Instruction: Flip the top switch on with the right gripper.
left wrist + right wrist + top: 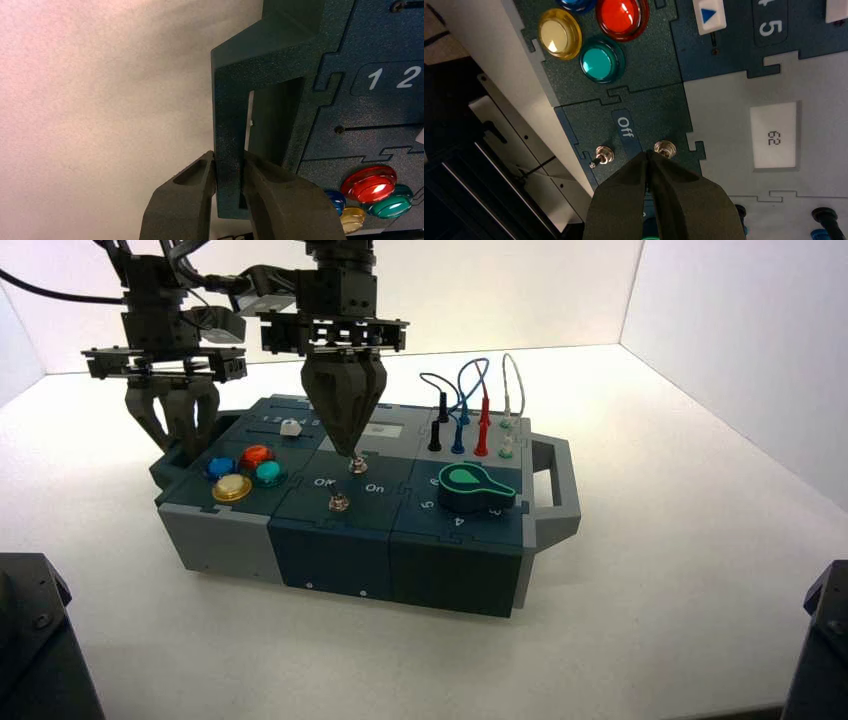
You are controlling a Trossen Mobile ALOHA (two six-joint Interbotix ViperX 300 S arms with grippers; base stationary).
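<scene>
At far L, L gripper [229, 156] on the box's L handle [231, 115], fingers closed round the bar, prob. to steady the box [330, 565]. Next, blue [220, 469], red [257, 455], yellow [231, 487] and green [268, 473] btns, w/ white slider [290, 427] behind. Mid-box, lower switch [339, 503], close in front of the target: not to be knocked. Just above, R gripper [347, 454], fingers shut to a wedge, tip right by top switch [358, 467], rear of the pair on the dark panel; lever hidden, contact can't be told. Step now, prob.: lining up for the flip. Next: push lever sideways, away from "Off", tip low enough not to slip over. Farther R, green-marked knob [475, 489], wires [484, 390] behind, prob. clear of a short push.
</scene>
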